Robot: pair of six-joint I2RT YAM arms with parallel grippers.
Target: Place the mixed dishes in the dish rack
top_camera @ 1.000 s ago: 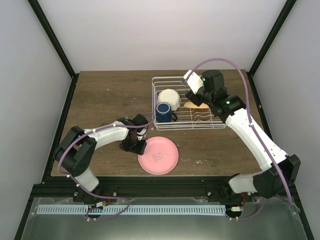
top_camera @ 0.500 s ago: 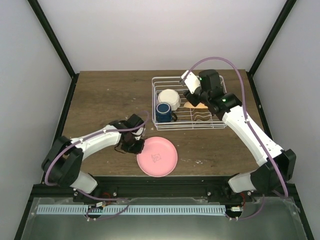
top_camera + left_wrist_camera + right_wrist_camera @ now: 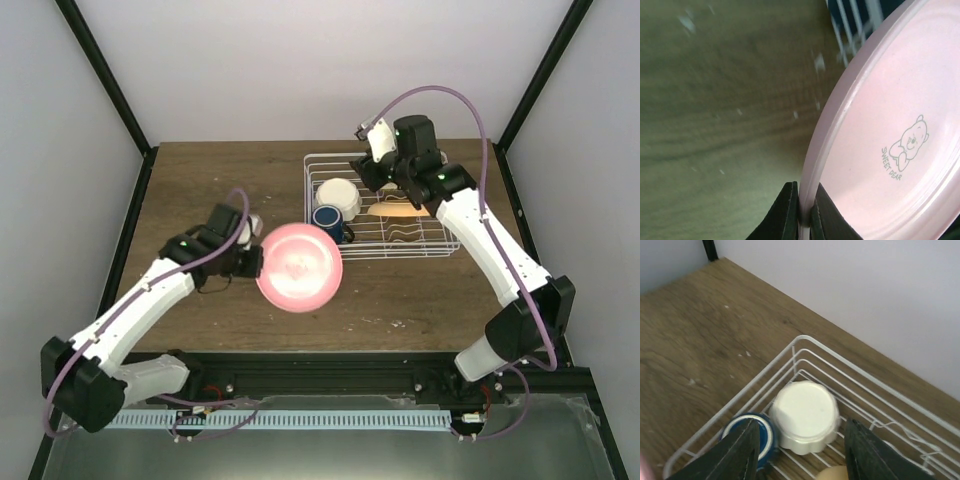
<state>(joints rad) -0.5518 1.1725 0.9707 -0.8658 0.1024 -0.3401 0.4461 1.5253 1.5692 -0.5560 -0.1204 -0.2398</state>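
The round pink plate (image 3: pixel 299 267) is off the table and tilted somewhat, just left of the dish rack (image 3: pixel 440 247). My left gripper (image 3: pixel 258 262) is shut on the plate's left rim; the left wrist view shows its gripper (image 3: pixel 806 200) pinching the pink plate (image 3: pixel 890 125). In the rack, the white scalloped bowl (image 3: pixel 806 415) lies upside down beside the dark blue mug (image 3: pixel 747 437). The orange plate (image 3: pixel 398 209) stands among the dividers, partly hidden. My right gripper (image 3: pixel 802 427) hangs open above the bowl and holds nothing.
The white wire rack (image 3: pixel 805 342) stands at the table's back right, close to the rear wall. Black frame posts (image 3: pixel 110 80) rise at both back corners. Bare wooden tabletop (image 3: pixel 210 190) stretches left of the rack.
My left gripper shut on the pink plate's rim, then lifted it off the table and tipped it up toward the rack. My right arm drew back and left, from the orange plate toward the bowl.
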